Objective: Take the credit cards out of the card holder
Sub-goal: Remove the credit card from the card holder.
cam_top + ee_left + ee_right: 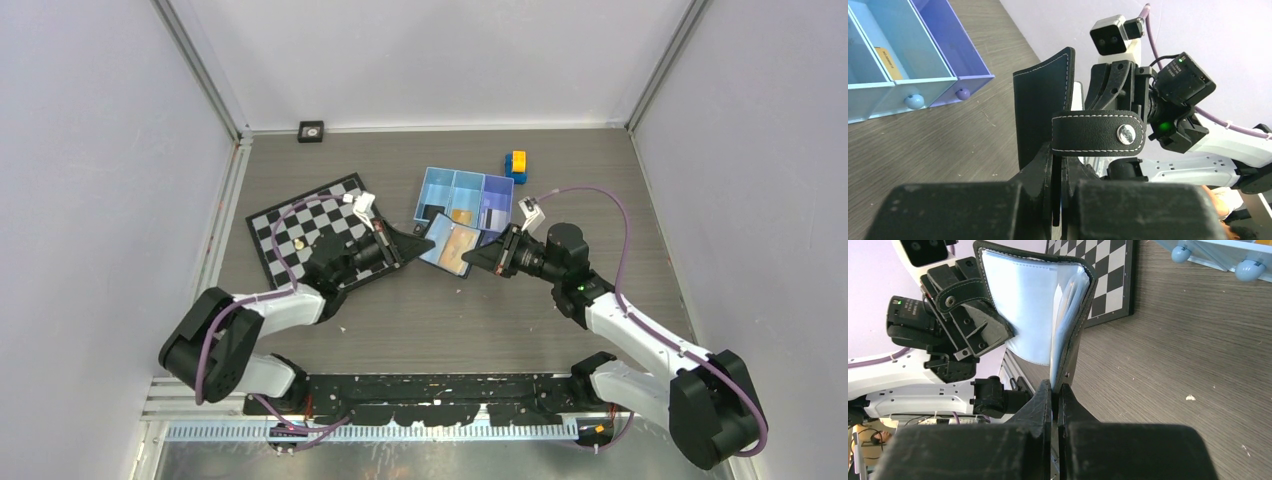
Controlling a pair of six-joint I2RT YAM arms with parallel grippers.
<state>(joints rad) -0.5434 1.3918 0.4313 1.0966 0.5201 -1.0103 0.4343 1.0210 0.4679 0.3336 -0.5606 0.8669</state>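
Between the two arms, at mid-table: left gripper (1057,162) was clenched on a black leaf of the card holder (1040,105), jaws pinched flat on the leather. Right gripper (1055,390) was likewise clamped, on the holder's opposite edge. The holder was spread open between them, its span running left to right and its inner face turned up to the overhead camera.

Outer skin: black grained leather, white stitching along the rim. Inner faces: pale bluish-silver, smooth, rectangular with rounded corners. One gold-orange card (458,243) lay flat within the lining.

Closing strap (1097,132): black, round-ended, stitched, with a metal snap stud.

Just behind the holder stood a light-blue compartment tray (438,188) of hard plastic. To the left lay a black-and-white chessboard (325,200). Beyond the tray sat yellow-and-blue toy blocks (516,165). Table (450,320): grey wood-grain.
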